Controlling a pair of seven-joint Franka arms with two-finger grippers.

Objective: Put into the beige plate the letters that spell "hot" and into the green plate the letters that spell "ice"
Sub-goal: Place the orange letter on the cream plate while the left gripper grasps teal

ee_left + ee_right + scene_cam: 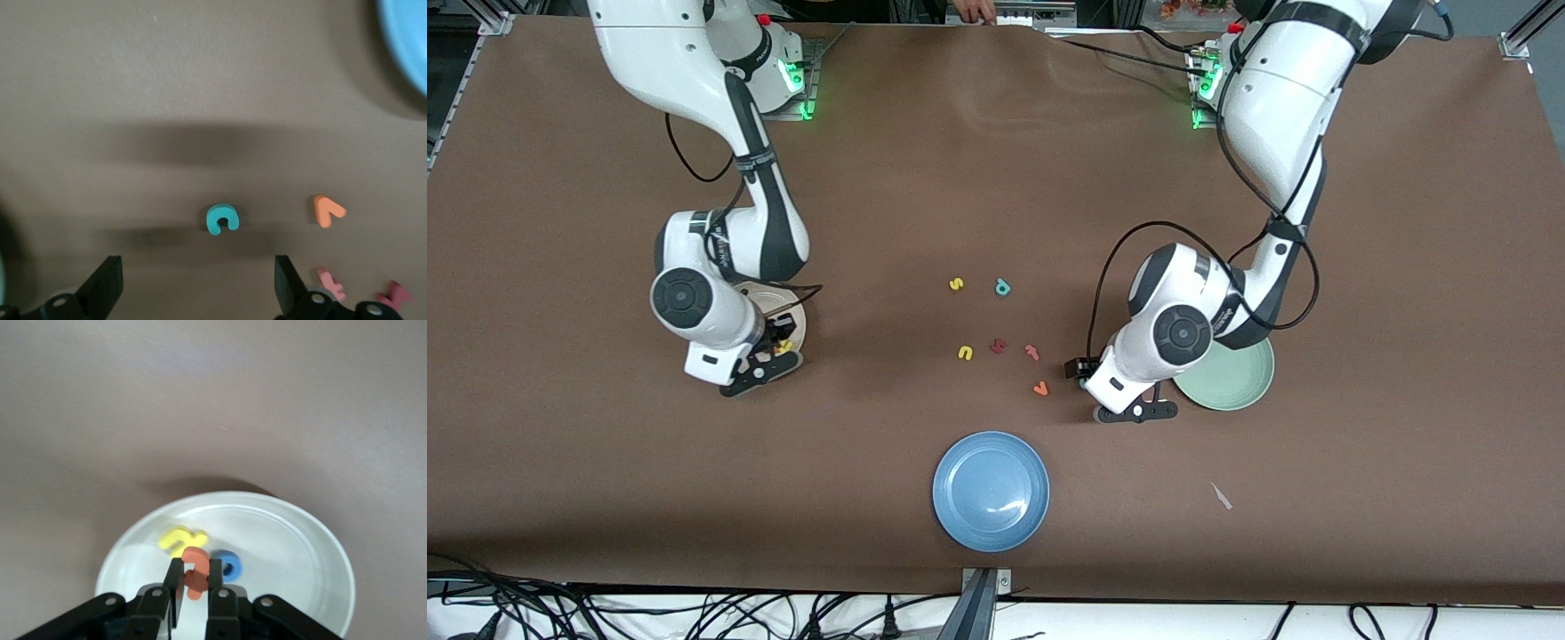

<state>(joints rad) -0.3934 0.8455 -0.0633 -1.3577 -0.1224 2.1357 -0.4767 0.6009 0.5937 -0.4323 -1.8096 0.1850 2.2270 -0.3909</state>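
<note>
Right gripper (195, 581): clamped on the orange "t" (195, 568) over the beige plate (300, 540), above the yellow "h" (179, 539) and blue "o" (227, 565).
Left gripper (199, 283): fingers wide apart above the teal "c" (223, 220) on the bench (200, 87).

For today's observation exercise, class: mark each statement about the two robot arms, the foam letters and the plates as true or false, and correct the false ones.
1. The right gripper is shut on the orange "t" over the beige plate. True.
2. The yellow "h" and blue "o" lie on the bare table. False: both lie in the beige plate.
3. The left gripper is open above the teal "c". True.
4. The teal "c" lies in the green plate. False: it lies on the brown table, beside the orange "v".
5. The blue plate holds two letters. False: nothing lies in it.
</note>
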